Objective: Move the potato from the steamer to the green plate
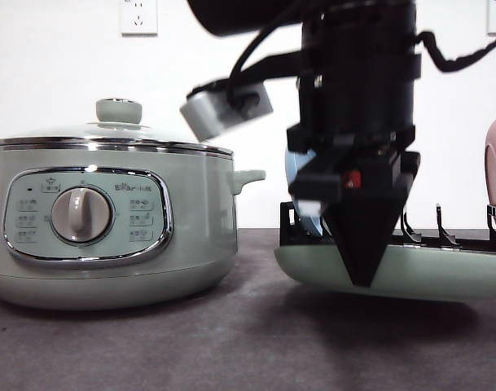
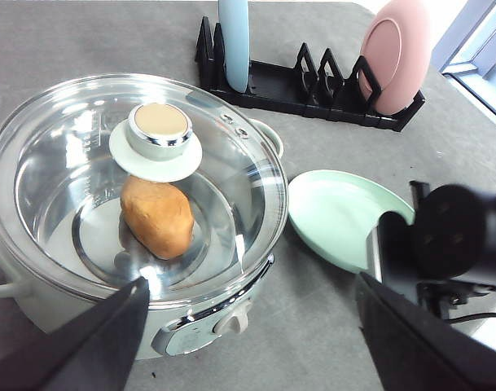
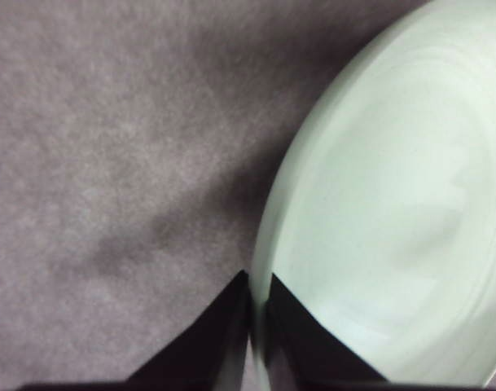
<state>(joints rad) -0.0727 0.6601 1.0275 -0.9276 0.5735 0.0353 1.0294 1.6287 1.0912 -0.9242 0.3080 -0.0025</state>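
Seen through glass lid from left wrist: orange-brown oval potato (image 2: 156,217) inside sage-green steamer (image 1: 109,236). Right fingers (image 3: 258,303) pinched on pale mint-green plate (image 3: 394,212) rim; left fingers (image 2: 248,326) wide apart, empty.

potato (image 2: 156,216) in steamer (image 2: 133,204) | green plate (image 2: 341,216) right | rack (image 2: 305,85) probably behind

The right gripper (image 1: 362,277) hides part of the green plate (image 1: 443,273), cut off at the frame edge.
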